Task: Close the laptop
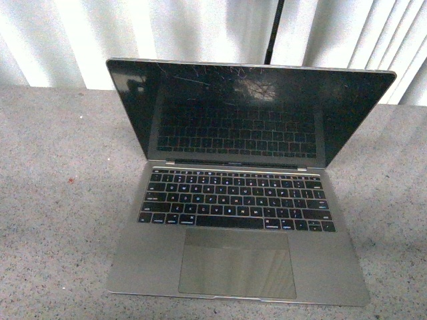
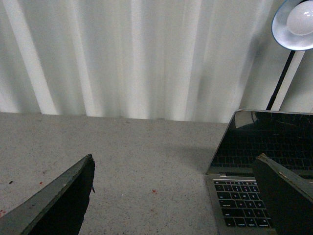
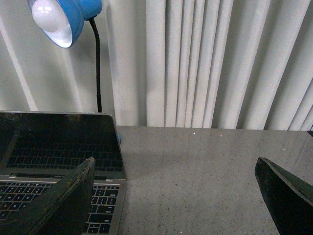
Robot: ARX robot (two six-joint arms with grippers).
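The laptop (image 1: 240, 233) sits open in the middle of the speckled grey table, its base grey-silver with black keys and a large trackpad. Its glossy black scratched screen (image 1: 250, 110) stands upright, leaning forward a little. Neither arm shows in the front view. My left gripper (image 2: 176, 196) is open and empty above bare table, with the laptop (image 2: 244, 200) by one finger. My right gripper (image 3: 176, 196) is open and empty above bare table, with the laptop (image 3: 58, 147) by one finger.
A blue desk lamp (image 3: 66, 19) on a black stalk (image 1: 273, 30) stands behind the laptop; it also shows in the left wrist view (image 2: 296, 22). White pleated curtains (image 1: 200, 33) close off the back of the table (image 1: 60, 200).
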